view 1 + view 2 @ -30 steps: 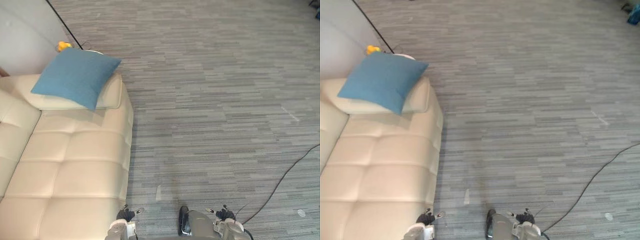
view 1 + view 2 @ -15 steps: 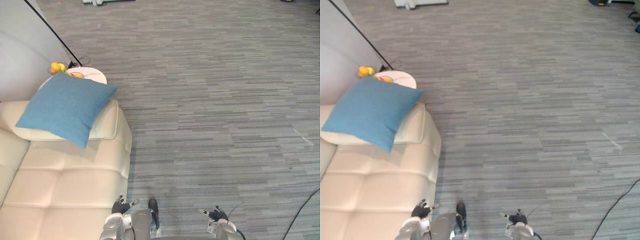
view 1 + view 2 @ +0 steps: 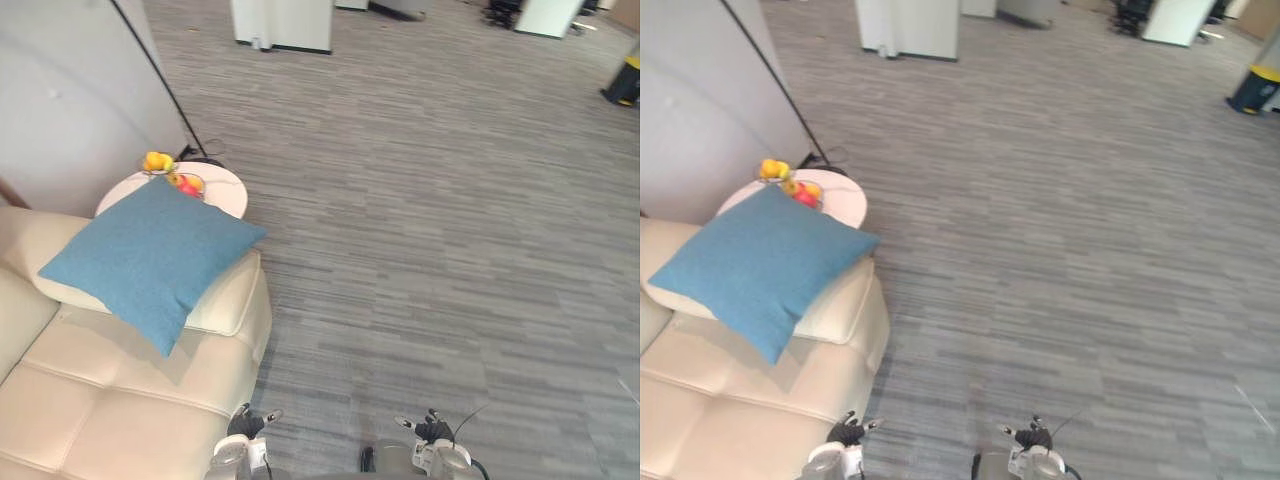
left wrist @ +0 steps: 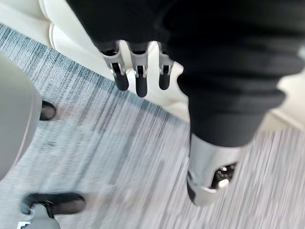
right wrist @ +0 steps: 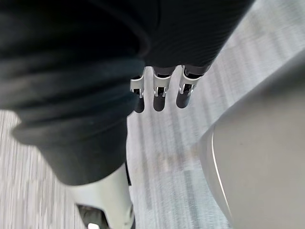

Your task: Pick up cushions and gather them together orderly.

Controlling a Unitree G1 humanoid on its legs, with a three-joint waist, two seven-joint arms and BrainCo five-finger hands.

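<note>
Now, both hands hang low and relaxed, fingers straight, holding nothing: left hand [image 4: 138, 71] just beside the cream sofa [image 3: 110, 400], right hand [image 5: 159, 93] over the grey carpet [image 3: 420, 220]. Well ahead of the left hand, the blue cushion [image 3: 150, 258] lies on the sofa's armrest, with a small round table [image 3: 228, 186] bearing fruit [image 3: 170, 172] just beyond it.

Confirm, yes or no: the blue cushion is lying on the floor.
No, the blue cushion rests up on the padded arm of the cream sofa.
</note>
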